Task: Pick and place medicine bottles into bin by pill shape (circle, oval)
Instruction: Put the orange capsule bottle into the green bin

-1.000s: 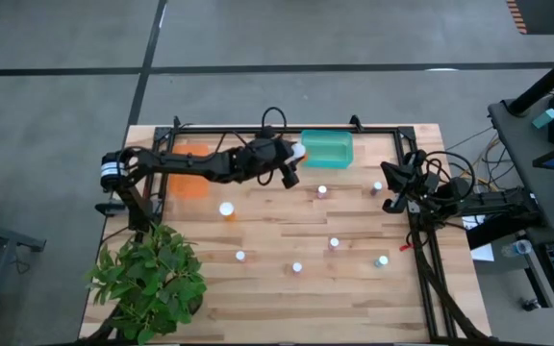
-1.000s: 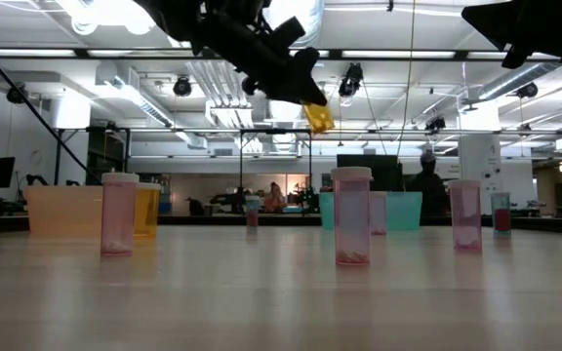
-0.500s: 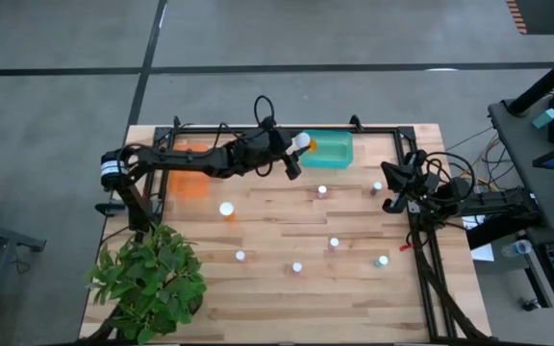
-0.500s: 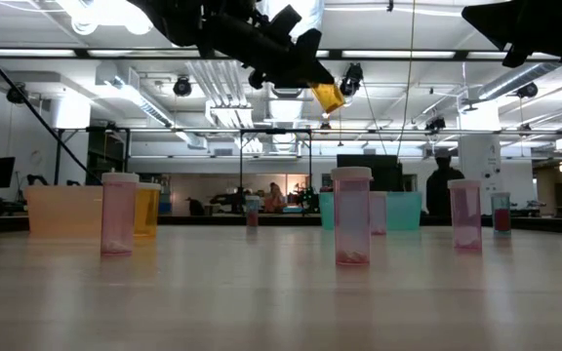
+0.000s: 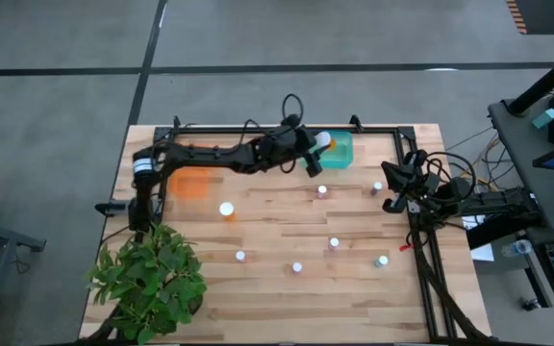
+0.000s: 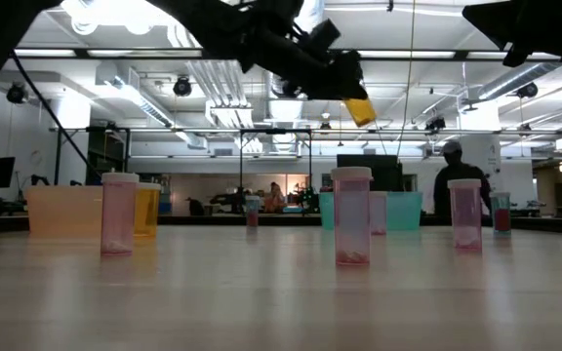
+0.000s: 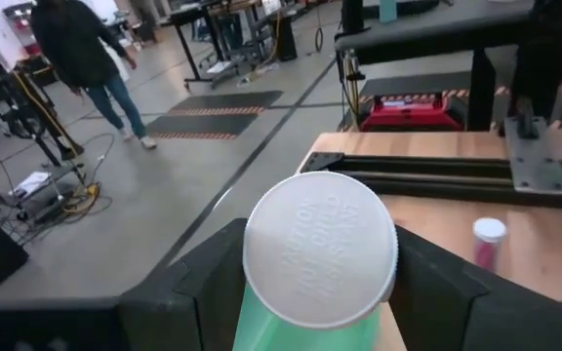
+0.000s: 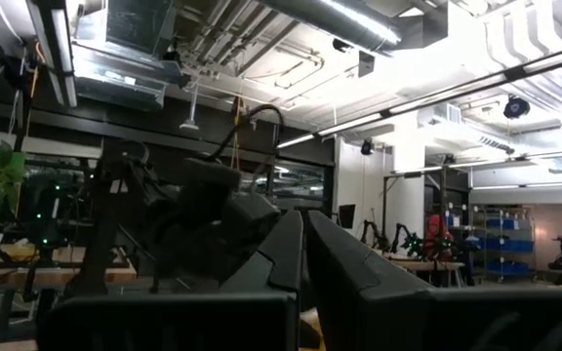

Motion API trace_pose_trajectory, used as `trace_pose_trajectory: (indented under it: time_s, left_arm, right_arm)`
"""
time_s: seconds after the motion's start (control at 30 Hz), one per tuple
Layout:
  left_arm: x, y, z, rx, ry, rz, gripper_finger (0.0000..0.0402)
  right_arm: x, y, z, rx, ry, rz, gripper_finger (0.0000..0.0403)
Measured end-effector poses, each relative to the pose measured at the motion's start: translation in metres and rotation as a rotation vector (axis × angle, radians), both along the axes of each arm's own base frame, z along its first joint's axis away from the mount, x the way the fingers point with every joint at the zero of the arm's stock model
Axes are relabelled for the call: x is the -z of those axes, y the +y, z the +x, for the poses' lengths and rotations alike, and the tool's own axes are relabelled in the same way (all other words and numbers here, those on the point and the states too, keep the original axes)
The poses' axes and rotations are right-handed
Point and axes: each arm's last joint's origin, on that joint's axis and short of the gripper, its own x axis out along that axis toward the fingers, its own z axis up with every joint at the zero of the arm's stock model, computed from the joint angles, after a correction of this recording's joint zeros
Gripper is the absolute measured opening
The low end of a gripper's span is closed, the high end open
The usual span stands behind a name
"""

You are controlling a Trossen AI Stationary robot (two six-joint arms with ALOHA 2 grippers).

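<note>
My left gripper [image 5: 315, 154] is shut on an orange medicine bottle with a white cap [image 5: 323, 142], high above the green bin [image 5: 339, 154] at the table's far side. The bottle also shows in the low view [image 6: 360, 110]. Several other white-capped bottles stand upright on the table, among them one [image 5: 226, 209], another [image 5: 322, 190] and a third [image 5: 335, 243]. An orange bin [image 5: 190, 181] stands at the far left. My right gripper [image 5: 392, 188] waits shut and empty at the table's right edge, its fingers together in the right wrist view [image 8: 302, 255]. My left gripper pinches the bottle between its two fingers [image 7: 213, 283], one on each side of it just under the white cap [image 7: 320, 249]. The cap faces the wrist camera and hides the place of contact. The bottle is lifted clear, tilted, its orange body [image 6: 360, 110] jutting below the fingers.
A potted green plant [image 5: 152, 274] stands at the table's near left corner. A black frame rail [image 5: 258, 130] runs along the far edge. A person walks in the room beyond the table [image 7: 86, 58]. Bare wood lies between the scattered bottles.
My left gripper has carried the orange bottle toward the table's right edge, from beside the green bin's left end to above the bin, staying high and shut on it.
</note>
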Motion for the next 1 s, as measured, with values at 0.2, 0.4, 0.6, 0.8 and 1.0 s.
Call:
trace_pose_trajectory:
  time_s: [0.2, 0.4, 0.6, 0.8, 1.0]
  left_arm:
    - [0.013, 0.022, 0.021, -0.028, 0.092, -0.028, 0.0192]
    - [0.035, 0.041, 0.030, -0.056, 0.133, -0.051, 0.0192]
    - [0.059, 0.057, 0.033, -0.084, 0.181, -0.070, 0.0192]
    - [0.071, 0.067, 0.032, -0.103, 0.195, -0.085, 0.0192]
    - [0.070, 0.067, 0.033, -0.115, 0.170, -0.123, 0.0192]
  right_arm:
    - [0.001, 0.000, 0.000, 0.000, 0.008, 0.000, 0.0009]
    - [0.001, 0.000, 0.000, 0.001, 0.007, 0.000, 0.0009]
    - [0.001, 0.000, 0.000, 0.000, 0.008, 0.000, 0.0009]
    - [0.001, 0.000, 0.000, 0.001, 0.009, 0.000, 0.0009]
    - [0.001, 0.000, 0.001, 0.001, 0.009, 0.000, 0.0009]
